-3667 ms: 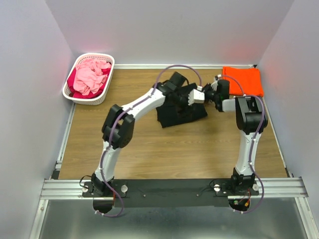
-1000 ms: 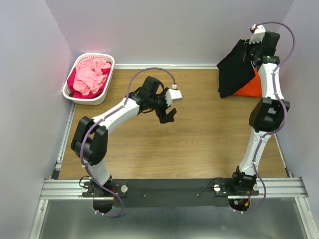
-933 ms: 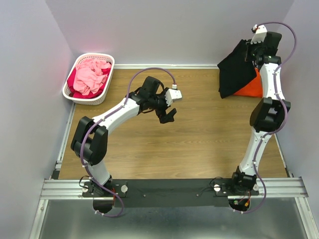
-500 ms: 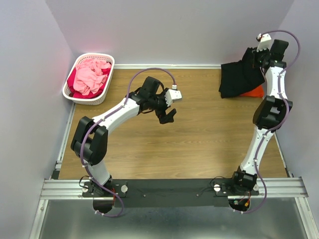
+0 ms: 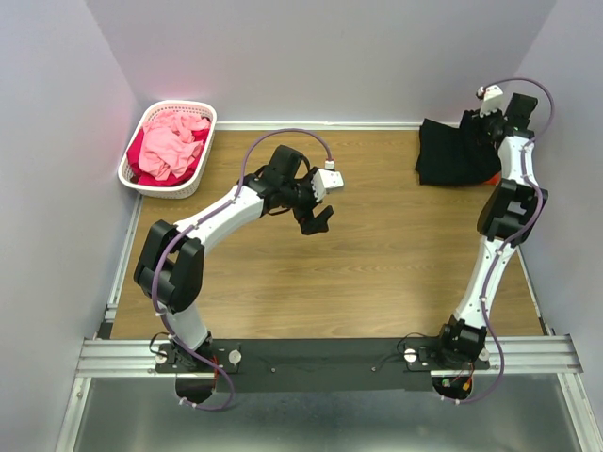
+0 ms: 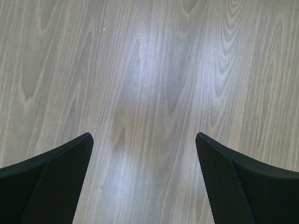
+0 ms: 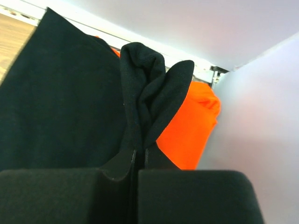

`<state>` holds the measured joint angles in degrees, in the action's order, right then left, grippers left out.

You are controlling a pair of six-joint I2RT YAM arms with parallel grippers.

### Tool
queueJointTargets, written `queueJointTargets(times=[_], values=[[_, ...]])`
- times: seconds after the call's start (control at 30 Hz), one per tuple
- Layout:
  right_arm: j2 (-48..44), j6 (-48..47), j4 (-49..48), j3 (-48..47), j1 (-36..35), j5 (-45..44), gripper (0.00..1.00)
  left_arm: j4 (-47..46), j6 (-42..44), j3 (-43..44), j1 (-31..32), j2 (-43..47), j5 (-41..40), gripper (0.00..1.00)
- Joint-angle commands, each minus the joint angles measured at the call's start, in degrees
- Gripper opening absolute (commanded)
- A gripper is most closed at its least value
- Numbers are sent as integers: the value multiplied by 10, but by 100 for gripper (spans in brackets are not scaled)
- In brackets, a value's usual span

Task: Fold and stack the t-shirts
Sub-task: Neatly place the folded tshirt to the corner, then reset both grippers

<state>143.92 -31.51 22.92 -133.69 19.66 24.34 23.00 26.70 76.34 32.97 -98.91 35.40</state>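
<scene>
while the right hand (image 7: pixel 139 157) pinches a fold of the black t-shirt (image 5: pixel 450 156) over the orange t-shirt (image 7: pixel 188 134) in the bench's (image 5: pixel 377 250) far right corner, it should lay it square, edges matched, left hand (image 6: pixel 142 138) gaping wide mid-bench.

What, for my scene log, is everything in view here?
black t-shirt: one, black, far right corner, over the orange one.
orange t-shirt: one, bright orange, far right corner, mostly covered by the black t-shirt.
basket: one, white lattice, far left corner.
clothes: a heap, count unclear, pink and red, in the basket.
table: one, brown wood, under everything.
left gripper: one, black, open, empty, over bare table near the middle.
right gripper: one, black, shut on a fold of the black t-shirt.
</scene>
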Motion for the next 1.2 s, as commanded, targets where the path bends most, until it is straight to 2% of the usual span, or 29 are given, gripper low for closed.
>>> queueJointTargets(times=[0.0, 0.03, 0.07, 0.17, 0.2, 0.23, 0.3, 0.37, 0.73, 0.97, 1.13, 1.17], values=[[13, -27, -36, -21, 7, 6, 9, 0, -9, -17, -1, -3, 18, 98], [13, -27, -38, -21, 8, 2, 12, 1, -11, -19, 0, -2, 20, 98], [12, -26, -45, -21, 8, -2, 23, -1, -12, -20, 0, -1, 20, 98], [8, -22, -66, -20, 8, -20, 45, -2, -14, -22, -1, 4, 20, 98], [8, -12, -74, -21, 8, -27, 67, -2, -15, -22, -1, 6, 18, 98], [6, -7, -79, -22, 8, -43, 76, -3, -16, -22, -2, 7, 14, 98], [-4, -2, -83, -22, 8, -47, 83, -9, -21, -25, -6, 12, 15, 98], [-15, 4, -84, -11, 8, -45, 99, -11, -34, -26, -21, 19, 30, 98], [-160, 97, -82, 96, 1, -6, 100, -46, -110, -40, -152, 80, 97, 98], [-272, 182, 13, 146, -3, 44, 100, -52, -125, -67, -222, 162, 76, 98], [-373, 246, 60, 259, -14, 90, 100, -47, -126, -109, -262, 200, 57, 98], [-393, 253, 67, 316, -16, 96, 100, -45, -122, -114, -266, 211, 56, 98]])
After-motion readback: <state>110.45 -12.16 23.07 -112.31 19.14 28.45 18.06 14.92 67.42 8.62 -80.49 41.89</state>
